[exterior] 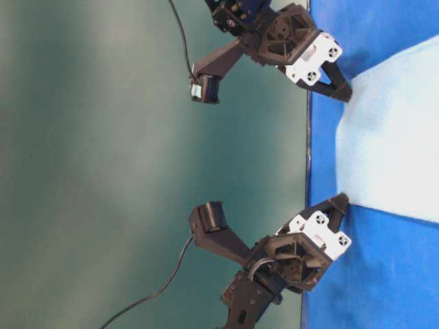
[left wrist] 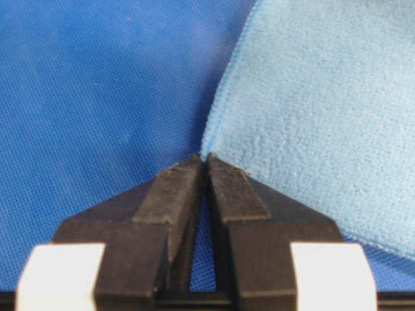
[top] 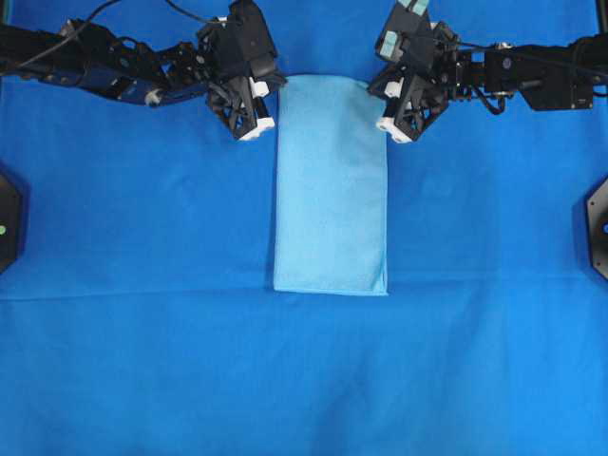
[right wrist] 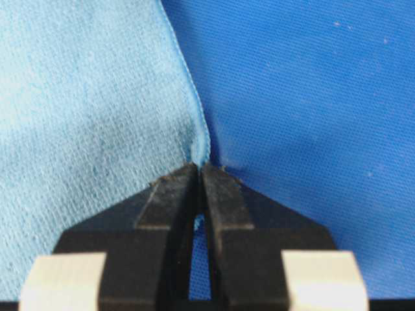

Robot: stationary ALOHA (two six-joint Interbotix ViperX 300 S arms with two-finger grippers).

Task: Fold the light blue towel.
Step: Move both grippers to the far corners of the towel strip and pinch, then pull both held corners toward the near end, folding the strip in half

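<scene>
The light blue towel (top: 331, 185) lies flat as a narrow upright rectangle on the royal-blue sheet (top: 142, 361). My left gripper (top: 277, 85) is at its far left corner. In the left wrist view the left gripper (left wrist: 205, 159) is shut, with the towel (left wrist: 324, 97) corner caught at its tips. My right gripper (top: 372, 87) is at the far right corner. In the right wrist view the right gripper (right wrist: 199, 166) is shut on the stitched edge of the towel (right wrist: 84, 129), and a sliver of cloth shows between its fingers. The table-level view shows both grippers low on the towel (exterior: 391, 137).
The royal-blue sheet covers the whole table, with a crease running across it at the towel's near edge. Both arms stretch along the far edge. Black mounts sit at the left (top: 6, 220) and right (top: 598, 226) borders.
</scene>
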